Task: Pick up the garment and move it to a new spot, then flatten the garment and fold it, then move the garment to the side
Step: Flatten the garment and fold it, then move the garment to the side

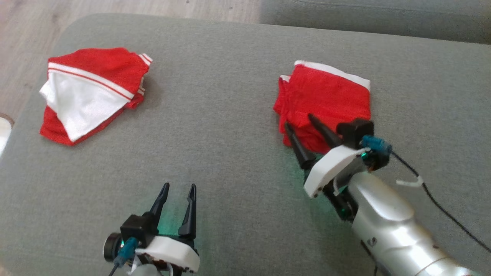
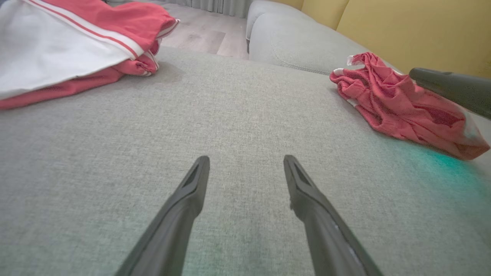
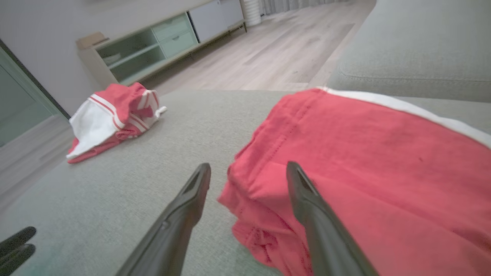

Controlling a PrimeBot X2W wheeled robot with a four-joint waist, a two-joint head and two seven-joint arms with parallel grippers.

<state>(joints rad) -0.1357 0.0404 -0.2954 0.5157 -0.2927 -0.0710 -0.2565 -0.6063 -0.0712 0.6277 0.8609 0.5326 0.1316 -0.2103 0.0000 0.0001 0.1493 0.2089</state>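
The garment [image 1: 92, 92], a folded red cloth with white trim, lies right of centre on the grey couch seat [image 1: 222, 115]. It also shows in the left wrist view [image 2: 57, 50] and the right wrist view [image 3: 107, 119]. My left gripper [image 1: 179, 186] stands open near the front edge over bare cushion [image 2: 246, 159], well short of the garment. My right gripper [image 1: 299, 122] is open at the near left corner of the garment. That corner lies between its spread fingers [image 3: 248, 168], and nothing is gripped.
Another red and white cloth [image 3: 364, 153] lies loosely heaped at the far left of the seat [image 2: 399, 103]. A second grey cushion [image 1: 376, 15] lies beyond the seat. Wooden floor [image 1: 115, 7] lies past the far left edge. A black cable [image 1: 441, 207] trails from my right wrist.
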